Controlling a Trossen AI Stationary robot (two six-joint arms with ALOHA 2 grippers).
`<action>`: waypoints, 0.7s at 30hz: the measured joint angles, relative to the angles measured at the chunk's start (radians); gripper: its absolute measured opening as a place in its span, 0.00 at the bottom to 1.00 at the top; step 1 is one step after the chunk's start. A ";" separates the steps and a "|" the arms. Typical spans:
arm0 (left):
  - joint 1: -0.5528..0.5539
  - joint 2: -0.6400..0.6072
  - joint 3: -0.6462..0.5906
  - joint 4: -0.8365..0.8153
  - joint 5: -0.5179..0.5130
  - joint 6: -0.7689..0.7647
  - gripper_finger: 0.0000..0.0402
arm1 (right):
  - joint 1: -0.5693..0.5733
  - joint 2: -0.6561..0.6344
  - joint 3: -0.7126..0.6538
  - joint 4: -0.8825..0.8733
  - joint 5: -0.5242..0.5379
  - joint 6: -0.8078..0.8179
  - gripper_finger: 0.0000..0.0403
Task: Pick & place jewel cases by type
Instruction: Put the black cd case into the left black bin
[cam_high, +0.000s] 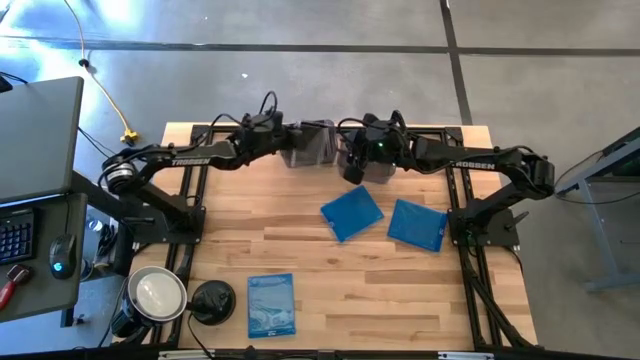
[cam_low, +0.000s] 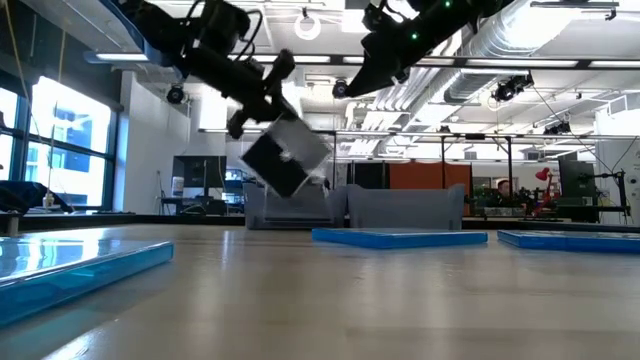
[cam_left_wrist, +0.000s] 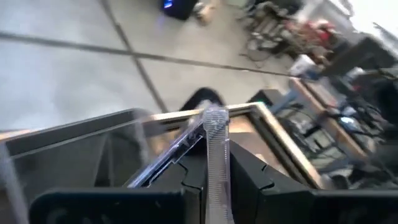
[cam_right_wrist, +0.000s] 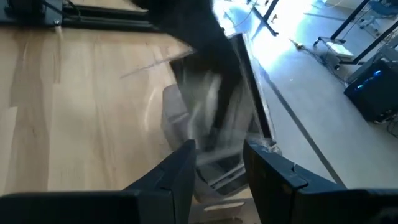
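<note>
My left gripper (cam_high: 284, 140) hovers over the far middle of the table, shut on a clear-and-black jewel case (cam_low: 286, 158) that hangs tilted above a smoky tub (cam_low: 290, 207). My right gripper (cam_right_wrist: 217, 160) is open above the second tub (cam_right_wrist: 211, 134); it touches nothing. Two blue cases (cam_high: 352, 213) (cam_high: 417, 223) lie flat on the table right of centre. The paler printed blue case (cam_high: 271, 304) lies flat near the near edge. My left gripper pinches the jewel case between its two fingers at one edge (cam_left_wrist: 215, 144); in the wrist view the case shows edge-on, running out past the fingertips. The case is lifted clear and hangs tilted below the gripper, one corner (cam_low: 283, 190) lowest, above the tub.
Both tubs (cam_high: 313, 146) stand side by side at the far edge between the two arms. A round black disc-shaped object (cam_high: 212, 300) and a round can (cam_high: 157, 295) sit at the near left corner. Bare wood lies in the table's middle and near right.
</note>
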 joint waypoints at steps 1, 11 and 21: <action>0.011 0.008 0.000 -0.005 0.001 -0.013 0.11 | 0.000 0.000 0.000 -0.008 -0.007 0.000 0.32; 0.063 0.014 0.000 -0.019 0.053 0.033 0.11 | 0.000 0.000 0.000 -0.017 -0.048 0.000 0.32; 0.075 0.014 0.000 -0.003 0.017 0.225 0.11 | 0.000 0.000 0.000 -0.017 -0.072 0.000 0.32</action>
